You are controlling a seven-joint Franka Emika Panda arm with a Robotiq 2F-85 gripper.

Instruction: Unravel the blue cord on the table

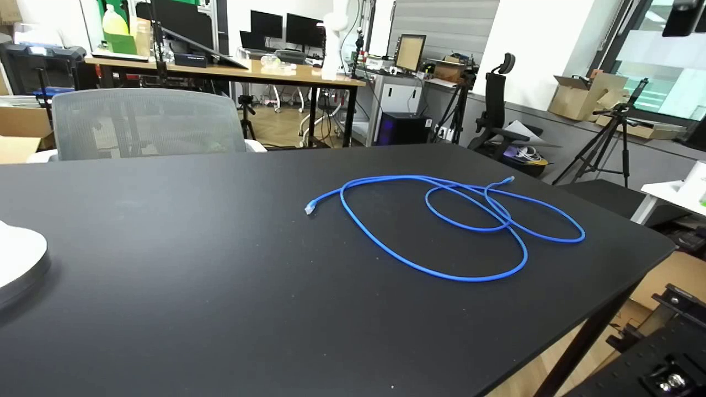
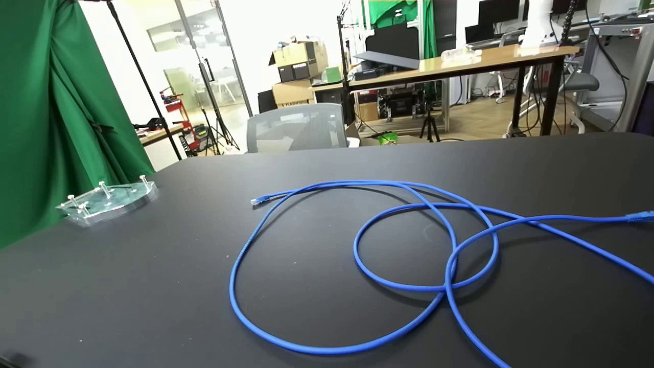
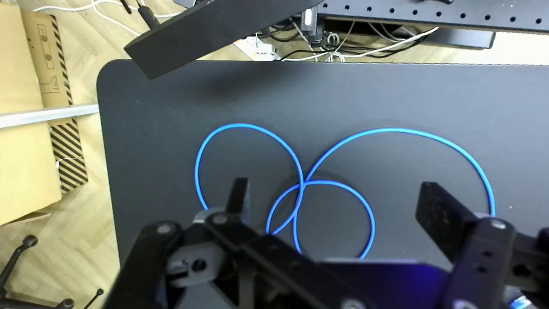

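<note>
At the left of an exterior view, a clear plate [image 2: 120, 199] rests on the worktop [image 2: 127, 276], well apart from the blue cord [image 1: 479, 229]. The cord lies on that black surface in overlapping loops, its long axis running side to side in both exterior views. Its left connector tip [image 1: 310, 208] points left and a little toward the camera. From there the cord heads right into a large loop, then a smaller one overlapping it, then several crossings, then a long bend reaching farther right. The right connector tip [image 1: 508, 180] points right and slightly away.

In the wrist view the pincer [image 3: 334, 197] stands wide, its jaws spread far apart above the cord, which lies below and apart from it. Here the long axis also runs side to side, reaching past both jaws. At the left, a rounded loop runs down behind the left-hand finger [image 3: 237, 197], which hides its lower part. Next, between the jaws, come the main crossing, nearer that finger, and the small loop, partly covered by the pincer's body. Last, the large loop arches over and comes down behind the right-hand finger [image 3: 441, 214].
</note>
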